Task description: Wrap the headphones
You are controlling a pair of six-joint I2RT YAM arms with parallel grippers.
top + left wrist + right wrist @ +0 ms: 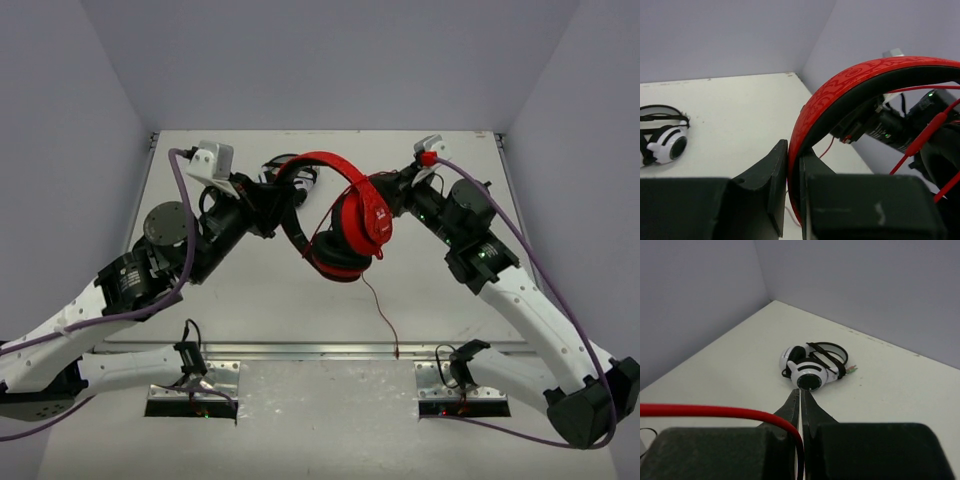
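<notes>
The red headphones (352, 220) hang above the middle of the table, ear cups with black pads lowest. My left gripper (283, 208) is shut on the red-and-black headband (850, 80), which runs between its fingers (794, 160) in the left wrist view. My right gripper (398, 190) sits just right of the ear cups and is shut on the thin red cord (715, 411), which goes in between its jaws (801, 396). The rest of the cord (383, 305) trails down to the table's near edge.
White-and-black headphones (303, 172) lie at the back of the table behind the red ones, also in the left wrist view (665, 141) and the right wrist view (812, 371). Grey walls enclose the table (250, 300) on three sides.
</notes>
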